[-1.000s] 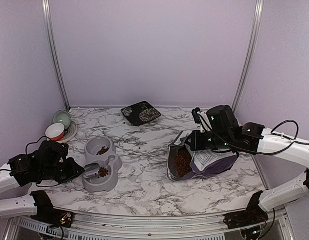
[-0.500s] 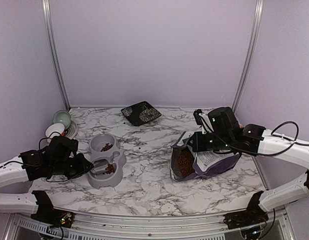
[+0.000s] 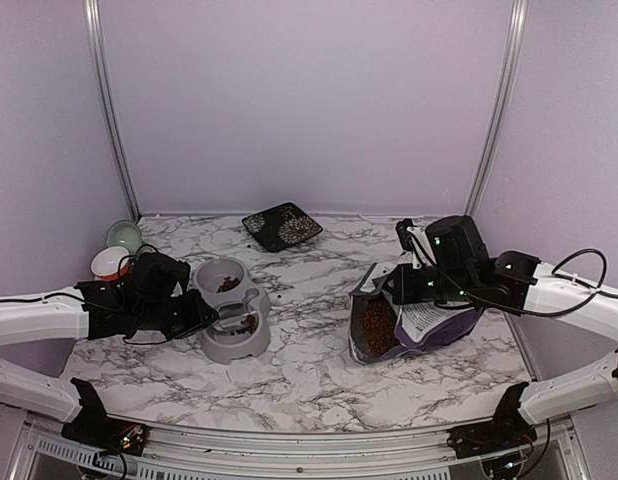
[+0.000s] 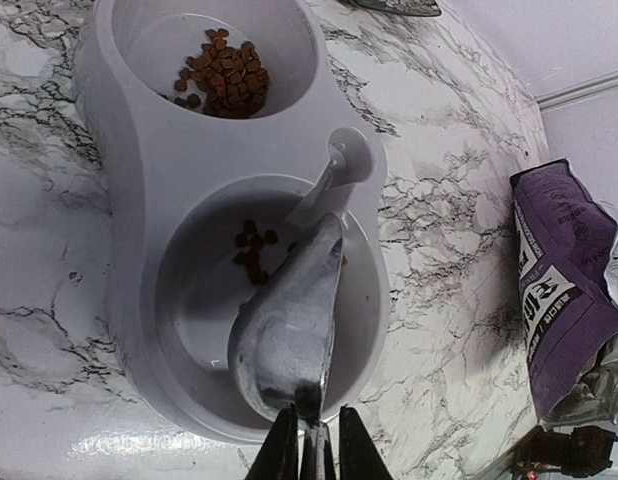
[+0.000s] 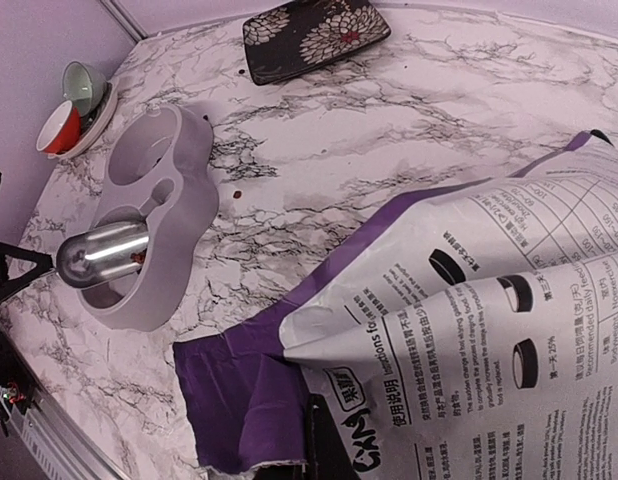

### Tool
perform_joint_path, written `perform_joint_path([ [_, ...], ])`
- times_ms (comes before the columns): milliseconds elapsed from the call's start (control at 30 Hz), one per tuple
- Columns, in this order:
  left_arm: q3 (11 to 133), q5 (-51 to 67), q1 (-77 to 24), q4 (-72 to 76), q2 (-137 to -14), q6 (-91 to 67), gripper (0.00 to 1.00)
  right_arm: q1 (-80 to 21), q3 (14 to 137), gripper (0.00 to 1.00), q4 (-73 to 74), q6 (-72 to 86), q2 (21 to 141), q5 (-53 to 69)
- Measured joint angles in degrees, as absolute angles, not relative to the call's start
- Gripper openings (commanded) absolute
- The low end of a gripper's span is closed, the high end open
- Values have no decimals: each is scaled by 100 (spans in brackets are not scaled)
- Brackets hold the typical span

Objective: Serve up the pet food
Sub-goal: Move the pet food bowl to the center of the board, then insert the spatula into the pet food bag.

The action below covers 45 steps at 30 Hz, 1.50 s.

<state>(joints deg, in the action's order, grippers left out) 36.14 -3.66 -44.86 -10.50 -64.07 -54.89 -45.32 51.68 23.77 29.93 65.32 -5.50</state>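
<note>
Scoop [image 4: 287,340] and left hand [image 4: 309,445] sit nearest: the hand is clenched on the handle, and the shiny cup, tipped on its side and apparently empty, hangs over the near well of the grey double bowl [image 4: 139,160], at about nine o'clock on the tabletop [image 3: 309,370]. A few pellets of pet food [image 4: 251,250] lie in that well; a fuller small heap lies in the far well. At three o'clock the purple-and-white bag [image 3: 434,325] lies on its side, mouth facing roughly nine o'clock with more pellets showing inside. The right hand [image 3: 401,288] is clamped on its upper edge. Farthest, a dark patterned plate [image 3: 282,225] rests at twelve o'clock and cups [image 3: 114,262] at ten. Serving looks well along, since both wells hold food, the near one thinly. What probably remains is another scoopful there, then putting down the scoop and releasing the bag.
</note>
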Motion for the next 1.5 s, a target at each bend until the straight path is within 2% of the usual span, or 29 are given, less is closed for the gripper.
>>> perform_joint_path([
  [200,3929,-307,-4637,-773,-6820,-5374,0,-4491,5089,0,2473,2993,6364,-580],
  [467,3747,-353,-4657,-814,-6462,-5330,0,-4471,5039,0,2569,3000,6265,-611],
  [733,3649,-541,-4657,-1271,-5754,-5159,0,-4471,5041,0,2569,3017,6281,-582],
  [1200,4060,-952,-5013,-2630,-5706,-4685,0,-4458,5041,0,2589,3146,6302,-478],
  [1500,4600,-1004,-5262,-2836,-5610,-4558,0,-4445,5041,0,2600,3173,6302,-412],
])
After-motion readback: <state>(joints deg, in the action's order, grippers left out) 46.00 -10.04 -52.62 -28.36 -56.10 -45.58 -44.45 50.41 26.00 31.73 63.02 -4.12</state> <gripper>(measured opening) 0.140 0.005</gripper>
